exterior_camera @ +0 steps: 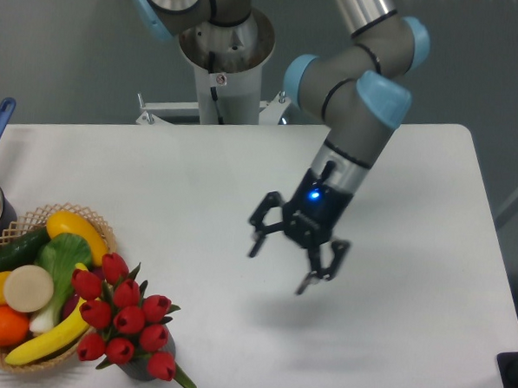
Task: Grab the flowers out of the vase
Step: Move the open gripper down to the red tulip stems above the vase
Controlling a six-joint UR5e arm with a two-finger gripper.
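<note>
Flowers (124, 319), a tight bunch of red tulip buds with green leaves, stand in the vase (148, 363) well down and to the picture's left of the claw (290, 255), near the front edge of the table (242, 176). That is the relation the coming move turns on: the claw hangs in the air over the middle of the table, tilted so its fingers slant down toward that corner, and the bunch lies well apart from it along that same slant. The stems rise roughly upright out of the vase, so the long axis of the bunch runs up and down, with the buds spread at the top; a grasp would probably have to close across the stems or around the gathered heads from above.

The claw is spread wide and has nothing between its fingers.

Only a sliver of the dark vase shows under the leaves, so how deep the stems sit is hard to tell. Just beyond the flowers, farther from the claw, a wicker basket (101, 228) of fruit and vegetables nearly touches the bunch, so the approach has little room on that side.
</note>
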